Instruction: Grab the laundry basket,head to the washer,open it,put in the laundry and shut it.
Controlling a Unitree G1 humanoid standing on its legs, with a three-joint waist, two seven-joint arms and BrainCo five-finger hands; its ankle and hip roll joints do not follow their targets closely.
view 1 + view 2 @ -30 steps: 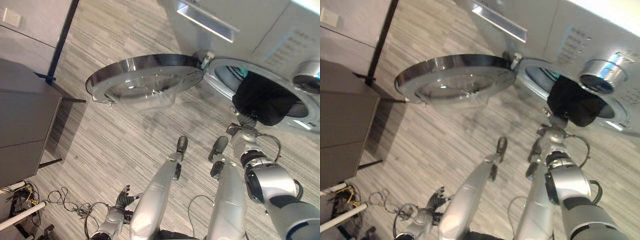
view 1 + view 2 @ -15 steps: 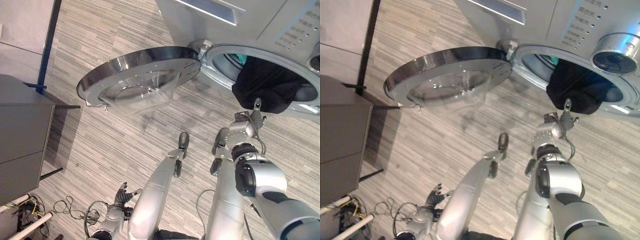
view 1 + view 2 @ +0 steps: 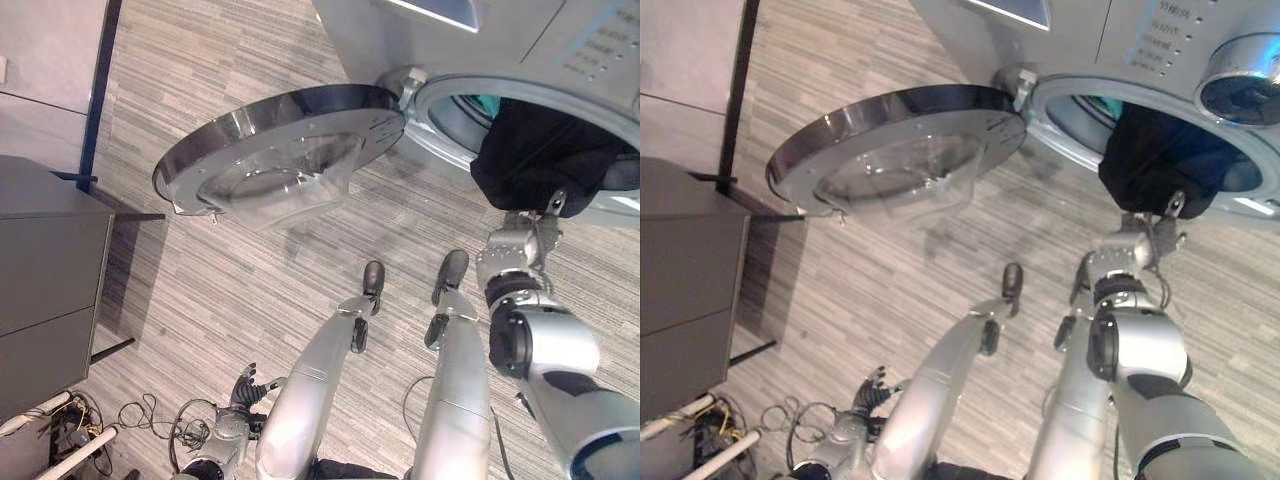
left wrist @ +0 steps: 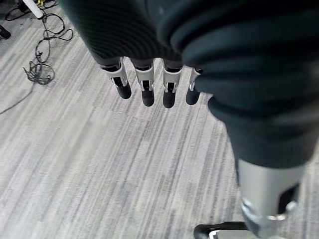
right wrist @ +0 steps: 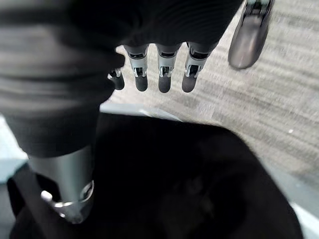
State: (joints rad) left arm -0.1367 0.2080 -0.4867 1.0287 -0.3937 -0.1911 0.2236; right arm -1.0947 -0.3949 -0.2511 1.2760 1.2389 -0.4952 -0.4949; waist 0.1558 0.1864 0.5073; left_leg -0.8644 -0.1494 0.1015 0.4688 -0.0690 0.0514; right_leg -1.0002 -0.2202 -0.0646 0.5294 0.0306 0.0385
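Laundry half in the drum, right hand just below it.

You have the dark laundry (image 3: 540, 160) bunched in the washer (image 3: 1160, 60) opening, with its lower fold draped over the front rim rather than fully inside; a bit of teal cloth (image 3: 488, 103) shows deeper in the drum. Your right hand (image 3: 520, 245) sits directly beneath that hanging fold, fingers (image 5: 162, 74) straight and relaxed, holding nothing, so the cloth lies up and forward from the fingertips, toward the drum. The door (image 3: 280, 160) stands wide open on your left, well clear of the opening. Your left hand (image 4: 149, 79) hangs low over the floor, fingers loosely extended and empty, far from the washer. How much cloth is already inside is hard to judge, perhaps most of it, since the dark mass hides the drum.
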